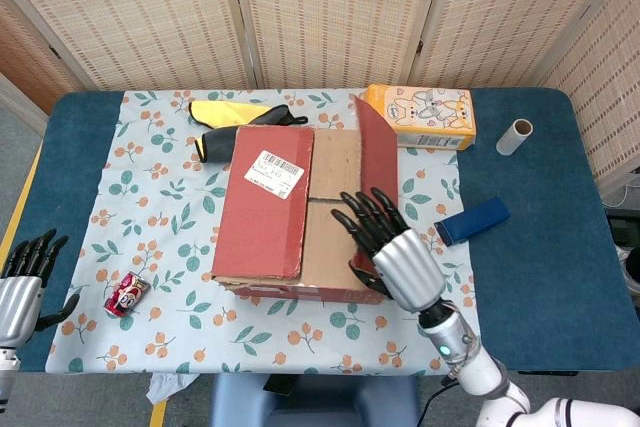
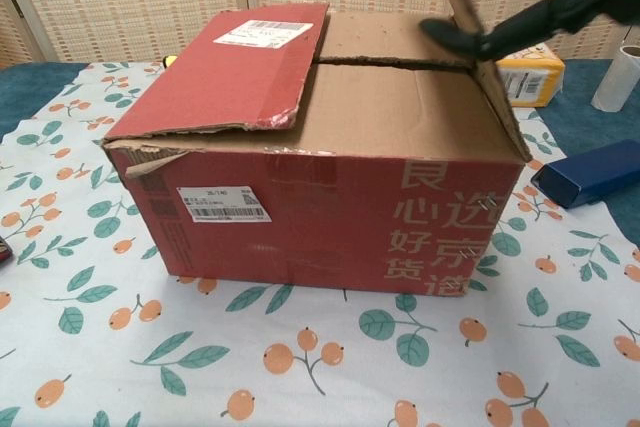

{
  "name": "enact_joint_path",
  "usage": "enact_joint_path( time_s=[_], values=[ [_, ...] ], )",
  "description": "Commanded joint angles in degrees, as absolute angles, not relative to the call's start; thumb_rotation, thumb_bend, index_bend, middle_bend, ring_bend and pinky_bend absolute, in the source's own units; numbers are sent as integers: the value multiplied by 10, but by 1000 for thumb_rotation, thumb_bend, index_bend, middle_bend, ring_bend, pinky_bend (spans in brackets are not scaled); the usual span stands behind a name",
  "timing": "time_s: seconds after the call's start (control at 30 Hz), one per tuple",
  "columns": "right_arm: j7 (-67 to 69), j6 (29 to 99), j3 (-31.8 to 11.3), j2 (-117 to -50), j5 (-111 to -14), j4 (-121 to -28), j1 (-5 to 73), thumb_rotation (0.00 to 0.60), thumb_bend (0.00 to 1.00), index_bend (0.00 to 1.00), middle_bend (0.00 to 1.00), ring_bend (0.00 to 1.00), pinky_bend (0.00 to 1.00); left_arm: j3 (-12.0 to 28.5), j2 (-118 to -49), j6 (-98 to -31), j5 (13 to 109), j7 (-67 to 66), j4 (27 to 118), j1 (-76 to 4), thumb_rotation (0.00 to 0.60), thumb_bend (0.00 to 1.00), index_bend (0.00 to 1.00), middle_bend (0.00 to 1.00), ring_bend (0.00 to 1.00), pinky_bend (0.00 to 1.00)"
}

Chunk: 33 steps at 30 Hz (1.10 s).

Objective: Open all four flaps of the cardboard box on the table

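The red cardboard box (image 1: 262, 247) stands mid-table on the flowered cloth. Its left flap (image 1: 268, 202) lies flat, with a white label on it. The right flap (image 1: 379, 152) is lifted and stands nearly upright, baring the two brown inner flaps (image 1: 330, 217), which lie shut. My right hand (image 1: 392, 247) holds the raised flap near its front end; in the chest view its thumb (image 2: 462, 39) lies on the flap's (image 2: 492, 87) inner face, with the rest of the hand outside. My left hand (image 1: 22, 282) hovers at the table's left front corner with fingers spread, holding nothing.
A yellow carton (image 1: 420, 112) lies just behind the raised flap, a cardboard tube (image 1: 515, 135) at the far right. A blue box (image 1: 472, 219) sits right of the box. A yellow-and-black item (image 1: 240, 119) lies behind the box, and a red can (image 1: 127, 293) at front left.
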<state>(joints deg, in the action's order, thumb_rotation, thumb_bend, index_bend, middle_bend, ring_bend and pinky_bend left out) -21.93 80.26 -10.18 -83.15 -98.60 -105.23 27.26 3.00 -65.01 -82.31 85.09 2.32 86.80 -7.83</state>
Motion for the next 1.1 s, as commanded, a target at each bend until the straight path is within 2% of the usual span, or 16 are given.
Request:
enact_joint_path(
  time_s=[0.03, 0.27, 0.47, 0.57, 0.73, 0.87, 1.1],
  values=[
    [-213, 906, -59, -763, -1033, -1066, 192, 600, 413, 0, 0, 0, 0, 30, -655, -820, 848, 9, 870, -81, 600, 357, 0, 0, 0, 0],
    [-107, 1055, -3, -721, -1036, -970, 74, 600, 414, 0, 0, 0, 0, 23, -663, -836, 875, -6, 873, -81, 600, 357, 0, 0, 0, 0],
    [-29, 1125, 6, -728, -1038, -881, 24, 600, 414, 0, 0, 0, 0, 12, -676, -857, 915, -81, 898, -81, 600, 357, 0, 0, 0, 0],
    [-17, 1123, 6, -733, -1024, -854, 13, 600, 413, 0, 0, 0, 0, 7, -657, -848, 941, -91, 943, -94, 600, 376, 0, 0, 0, 0],
    [38, 1079, 14, -715, -1010, -869, 19, 600, 414, 0, 0, 0, 0, -7, -604, -788, 971, -136, 1066, -126, 600, 529, 0, 0, 0, 0],
    [42, 1065, 8, -714, -1009, -864, 23, 600, 413, 0, 0, 0, 0, 5, -604, -737, 954, -224, 1137, -154, 600, 541, 0, 0, 0, 0],
    [81, 1065, -1, -694, -999, -869, 18, 600, 413, 0, 0, 0, 0, 45, -633, -664, 847, -368, 1217, -206, 600, 541, 0, 0, 0, 0]
  ],
)
